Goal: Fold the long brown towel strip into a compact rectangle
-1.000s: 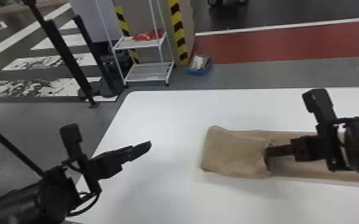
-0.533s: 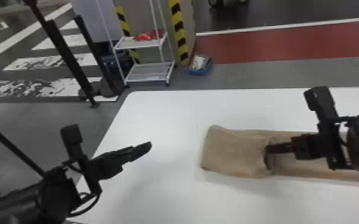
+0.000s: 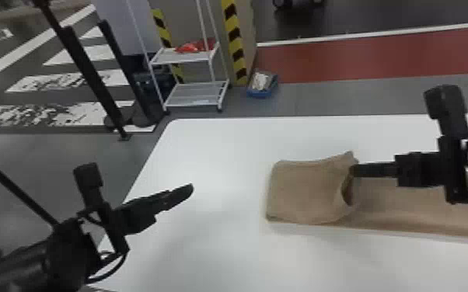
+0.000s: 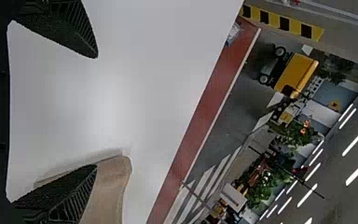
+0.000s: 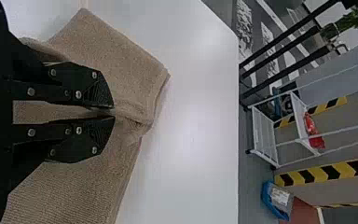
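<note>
The brown towel strip (image 3: 419, 209) lies on the white table (image 3: 221, 147), its near end doubled over into a flap (image 3: 303, 194); taking that flap as the dial's centre in the head view, with twelve at the table's far edge, the single layer runs off towards three to four o'clock. What has just changed is the flap's loose end: the right gripper (image 5: 113, 113) has shifted from the middle of that edge up to its two o'clock corner (image 3: 349, 157), which now stands up in a small peak. In the right wrist view its two fingers are closed together at the tips with a pucker of cloth nipped between them. That looks like squaring the first fold by drawing the slack corner towards twelve, so the task seems to be at an early stage, with most of the length left to fold. The loose edge gapes and bows below the peak, so it probably wants laying flat before the next turn; let go too soon, the corner may stay rumpled or skewed. Well apart at nine o'clock, the left gripper (image 4: 97, 111) waits over the table, fingers spread wide and holding nothing. Beyond the table, around half past ten, stands a white trolley (image 3: 182, 59).
</note>
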You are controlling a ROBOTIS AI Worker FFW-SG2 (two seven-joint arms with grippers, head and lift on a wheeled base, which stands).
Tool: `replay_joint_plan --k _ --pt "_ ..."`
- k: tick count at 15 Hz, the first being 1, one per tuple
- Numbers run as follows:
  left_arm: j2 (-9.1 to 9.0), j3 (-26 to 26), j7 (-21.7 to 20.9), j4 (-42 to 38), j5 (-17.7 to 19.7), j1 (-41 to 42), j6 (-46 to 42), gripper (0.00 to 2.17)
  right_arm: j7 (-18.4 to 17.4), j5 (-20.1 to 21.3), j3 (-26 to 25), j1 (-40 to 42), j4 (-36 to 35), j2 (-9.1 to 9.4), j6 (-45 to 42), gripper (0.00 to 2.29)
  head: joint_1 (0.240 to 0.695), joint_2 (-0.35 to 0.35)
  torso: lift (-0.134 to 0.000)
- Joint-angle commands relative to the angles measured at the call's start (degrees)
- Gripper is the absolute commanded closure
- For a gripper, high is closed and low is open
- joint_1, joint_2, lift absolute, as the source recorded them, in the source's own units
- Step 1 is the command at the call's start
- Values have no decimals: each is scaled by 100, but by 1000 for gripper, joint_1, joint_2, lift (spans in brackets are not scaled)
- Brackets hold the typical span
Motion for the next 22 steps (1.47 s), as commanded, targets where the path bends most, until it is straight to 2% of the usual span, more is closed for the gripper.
replay_joint_plan --k 1,6,10,12,17,22 --pt "6 8 0 12 6 -8 0 36 10 -16 -239 58 -25 5 78 1001 695 295 -120" --pt "-3 -45 0 3 -3 9 0 43 -43 151 -819 -276 705 5 -327 1001 695 243 -120" --pt "-3 -54 0 12 -12 9 0 43 -8 169 -933 -170 784 5 -362 1001 695 216 -120" --pt "-3 -54 0 21 -20 1 0 43 10 90 -924 5 678 5 -291 998 695 212 -120" --pt "15 -36 -97 56 -38 -26 0 46 89 -244 -1038 181 -209 5 429 1001 695 226 -120" --pt "15 -18 -141 56 -12 -26 0 46 54 -226 -1364 155 -192 5 429 1001 695 217 -120"
